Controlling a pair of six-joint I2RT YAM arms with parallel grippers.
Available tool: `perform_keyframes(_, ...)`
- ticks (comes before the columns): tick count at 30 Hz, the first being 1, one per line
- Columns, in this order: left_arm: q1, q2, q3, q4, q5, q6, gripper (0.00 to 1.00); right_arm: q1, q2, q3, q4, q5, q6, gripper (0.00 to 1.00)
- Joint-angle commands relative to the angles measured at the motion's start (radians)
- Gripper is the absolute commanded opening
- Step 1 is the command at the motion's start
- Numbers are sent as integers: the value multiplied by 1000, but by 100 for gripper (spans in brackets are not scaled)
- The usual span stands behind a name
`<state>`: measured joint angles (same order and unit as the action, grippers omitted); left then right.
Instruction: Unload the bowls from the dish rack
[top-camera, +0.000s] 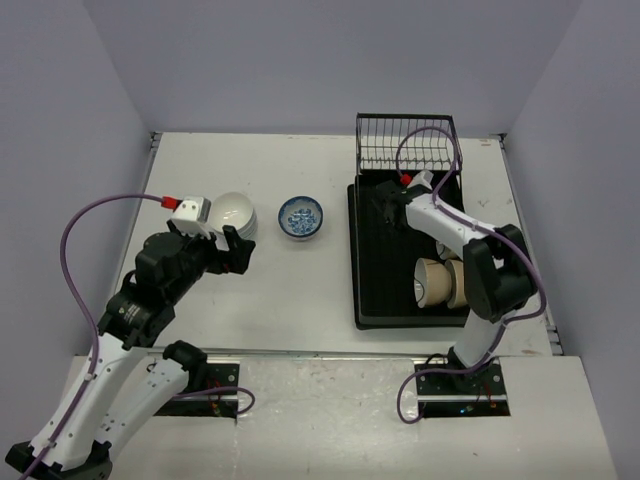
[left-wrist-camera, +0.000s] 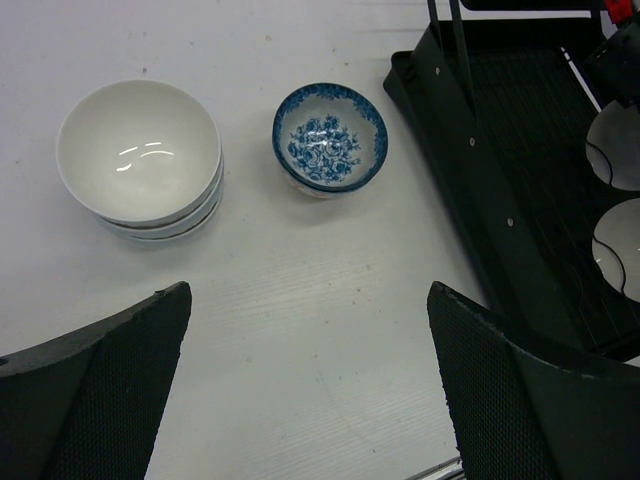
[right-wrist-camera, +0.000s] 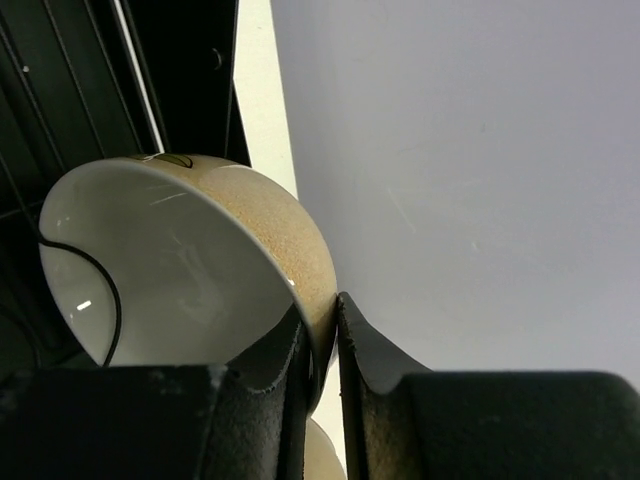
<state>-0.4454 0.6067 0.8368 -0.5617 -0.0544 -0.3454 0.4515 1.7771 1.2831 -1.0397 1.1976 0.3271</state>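
1. A tan bowl (right-wrist-camera: 200, 260), white inside, is tipped on its side around the middle of the rack's length, at its right side.
2. The right jaws are clenched on this bowl's rim, with 1 finger (right-wrist-camera: 270, 370) inside the bowl and 1 outside.
3. I cannot tell if the bowl rests on the rack or hangs just above it.
4. 2 more tan bowls (top-camera: 438, 281) lie on their sides in the rack, near its near end. They are side by side and partly under the right arm (top-camera: 490, 270).
5. The rack is black and sits on the right side of the desk (top-camera: 300, 290).
6. A blue-and-white bowl (left-wrist-camera: 330, 137) stands upright on the desk, left of the rack and not touching it.
7. A stack of white bowls (left-wrist-camera: 140, 150) stands upright to the left of the blue-and-white bowl, near it but apart.
8. The left jaws are released, spread wide, with nothing in them. They hang over the bare desk on the near side of the white bowls and the blue-and-white bowl.
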Motion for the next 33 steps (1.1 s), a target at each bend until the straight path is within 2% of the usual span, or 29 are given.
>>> perform_keyframes(1, 5, -7, -1, 48, 30, 36, 100, 7, 41, 19, -17, 48, 79, 0)
perform_keyframes(6, 5, -19, -1, 52, 42, 39, 100, 32, 99, 65, -194, 132, 231, 0)
perform_keyframes(8, 4, -19, 2, 52, 44, 39, 100, 49, 140, 94, -261, 160, 327, 0)
perform_keyframes(9, 5, -21, 1, 51, 45, 39, 100, 64, 157, 111, -367, 175, 378, 0)
perform_keyframes(10, 5, -22, 1, 52, 47, 39, 100, 70, 200, 143, -419, 197, 479, 0)
perform_keyframes(11, 5, -25, 1, 51, 47, 39, 100, 75, 220, 156, -460, 201, 512, 0)
perform_keyframes(14, 4, -38, -1, 54, 48, 37, 100, 84, 257, 165, -476, 212, 492, 0)
perform_keyframes(22, 5, -39, -7, 56, 50, 37, 100, 81, 214, 131, -441, 253, 443, 0)
perform_keyframes(26, 4, -51, -10, 56, 50, 37, 100, 49, 231, 113, -473, 284, 497, 0)
perform_keyframes(33, 4, -48, -10, 57, 50, 39, 100, 32, 139, 119, -473, 330, 504, 0)
